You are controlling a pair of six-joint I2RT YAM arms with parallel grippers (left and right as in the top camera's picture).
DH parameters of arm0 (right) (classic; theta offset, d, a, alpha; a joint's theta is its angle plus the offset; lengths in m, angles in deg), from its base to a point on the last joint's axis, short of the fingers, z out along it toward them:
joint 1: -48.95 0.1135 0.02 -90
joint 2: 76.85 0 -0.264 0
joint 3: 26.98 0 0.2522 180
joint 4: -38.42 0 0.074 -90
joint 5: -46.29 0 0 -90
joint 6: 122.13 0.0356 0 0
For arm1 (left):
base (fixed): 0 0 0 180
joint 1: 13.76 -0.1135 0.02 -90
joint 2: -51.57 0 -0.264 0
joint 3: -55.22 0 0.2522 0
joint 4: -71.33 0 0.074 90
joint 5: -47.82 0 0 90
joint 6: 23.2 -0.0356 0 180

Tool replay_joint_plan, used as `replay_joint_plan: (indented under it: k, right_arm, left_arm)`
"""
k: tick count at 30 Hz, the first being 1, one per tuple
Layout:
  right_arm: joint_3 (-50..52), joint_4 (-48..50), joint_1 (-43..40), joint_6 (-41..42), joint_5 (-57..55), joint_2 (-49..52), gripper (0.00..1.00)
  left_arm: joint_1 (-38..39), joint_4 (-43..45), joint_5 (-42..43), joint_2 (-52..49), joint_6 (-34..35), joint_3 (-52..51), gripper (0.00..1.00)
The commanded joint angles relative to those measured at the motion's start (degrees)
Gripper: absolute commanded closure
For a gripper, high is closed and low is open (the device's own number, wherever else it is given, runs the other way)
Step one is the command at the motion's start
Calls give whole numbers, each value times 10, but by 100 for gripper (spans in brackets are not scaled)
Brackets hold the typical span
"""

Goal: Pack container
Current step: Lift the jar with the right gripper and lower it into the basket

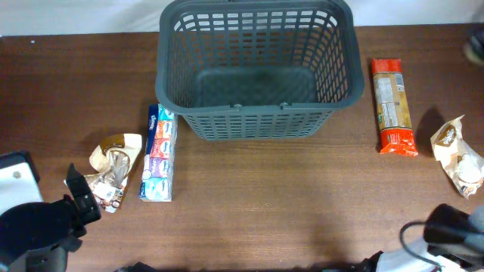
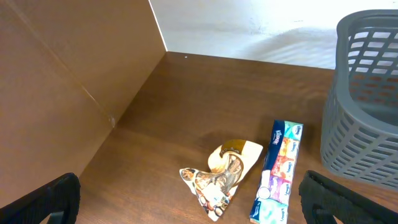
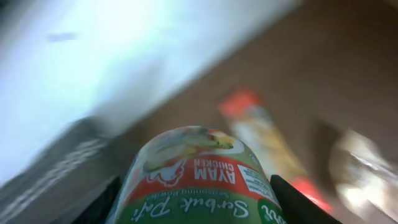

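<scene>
Packing looks barely begun, to my eye: from overhead the container [image 1: 257, 72] sits at the far middle of the table [image 1: 257, 204] with nothing visible on its base. A tissue pack [image 1: 159, 155] lies just beside its left corner, with a crumpled packet [image 1: 113, 170] next to that. Off to the right a long red packet [image 1: 393, 106] lies near the container, and a second crumpled packet [image 1: 457, 155] lies further out. Both arms are raised high above the table, the left arm [image 1: 38, 234] and the right arm [image 1: 454, 230], well apart from the container. The left wrist camera shows the left pincer [image 2: 189, 214] spread wide and holding nothing. It is pointed at the crumpled packet and the tissue pack, with the container's lattice wall to the right. The right wrist camera is blurred, but the right pincer [image 3: 199, 208] is plainly clamped around a seasoning tub [image 3: 199, 168] with a green and red label. The long red packet and the container's edge show hazily behind it. I judge the step in hand to be carrying this tub. The next move calls for lifting it clear of the thick rim, bringing it over the open basket, lowering it inside and letting go.
</scene>
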Motion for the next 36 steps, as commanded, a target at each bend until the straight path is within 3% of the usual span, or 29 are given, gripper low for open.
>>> replay_joint_plan:
  k: [1, 5, 9, 14, 25, 36]
  right_arm:
    - [-43, 28, 88, 16, 35, -14, 96]
    - [-43, 83, 196, 15, 22, -9, 96]
    - [-42, 109, 290, 8, -76, 16, 96]
    - [-42, 111, 360, -18, -153, 72, 96]
    - [-42, 91, 377, -39, -149, 193, 96]
    - [-42, 54, 377, -57, -150, 236, 96]
  left_arm:
    - [0, 0, -2, 0, -1, 0, 0]
    - [0, 0, -2, 0, -1, 0, 0]
    - [0, 0, -2, 0, -1, 0, 0]
    - [0, 0, -2, 0, -1, 0, 0]
    - [0, 0, -2, 0, -1, 0, 0]
    - [0, 0, -2, 0, -1, 0, 1]
